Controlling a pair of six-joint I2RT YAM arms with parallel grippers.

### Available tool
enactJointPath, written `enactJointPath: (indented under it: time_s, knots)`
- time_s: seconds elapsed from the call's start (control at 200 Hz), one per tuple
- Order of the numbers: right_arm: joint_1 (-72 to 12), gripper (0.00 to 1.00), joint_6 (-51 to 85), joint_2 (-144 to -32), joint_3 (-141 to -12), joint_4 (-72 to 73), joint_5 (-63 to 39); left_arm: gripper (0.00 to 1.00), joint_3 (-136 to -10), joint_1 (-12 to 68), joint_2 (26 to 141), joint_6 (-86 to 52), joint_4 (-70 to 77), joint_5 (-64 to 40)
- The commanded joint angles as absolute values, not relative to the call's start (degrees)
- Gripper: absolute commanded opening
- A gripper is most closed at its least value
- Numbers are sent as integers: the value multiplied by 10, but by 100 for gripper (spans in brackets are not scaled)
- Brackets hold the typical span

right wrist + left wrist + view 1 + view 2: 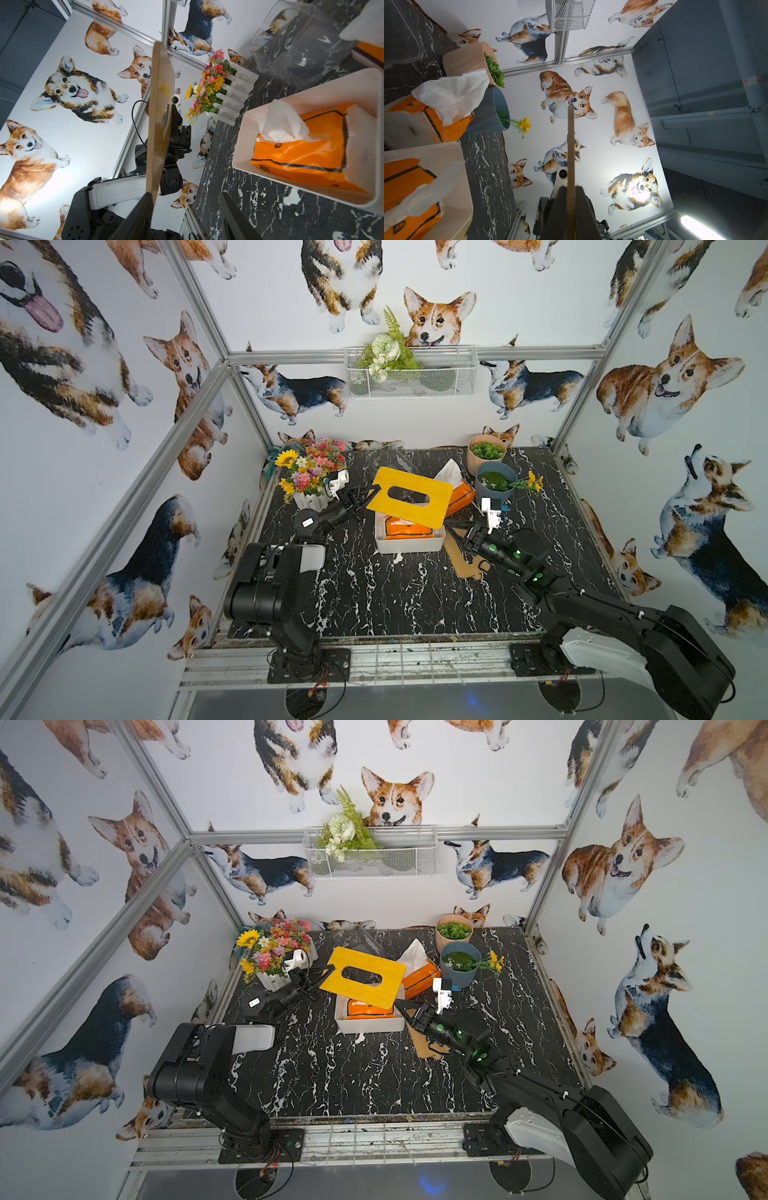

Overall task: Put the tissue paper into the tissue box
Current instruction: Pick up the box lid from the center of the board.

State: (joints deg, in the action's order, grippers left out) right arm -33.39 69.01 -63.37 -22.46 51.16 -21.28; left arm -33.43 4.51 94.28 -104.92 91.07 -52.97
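Print on tissue pack [452, 129], possibly "Vinda".

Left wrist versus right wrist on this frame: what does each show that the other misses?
Left wrist only: the pink pot and the blue pot with its yellow sprig. Right wrist only: the flower planter and the right gripper, open beside the lid. Both: that lid edge-on, clamped by the left gripper, and the white tissue box with an orange tissue pack inside.
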Motion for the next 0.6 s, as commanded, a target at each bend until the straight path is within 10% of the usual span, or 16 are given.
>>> enactJointPath:
  time_s: [0.0,0.295,0.596]
  knots:
    - [-337,49,738,-665,-239,616,-253,0,-333,47,944,-1044,985,-550]
    - [-347,45,743,-690,-264,614,-260,0,-331,46,946,-1040,985,-549]
    - [-347,69,713,-554,-194,511,-147,0,-335,40,940,-1042,985,-548]
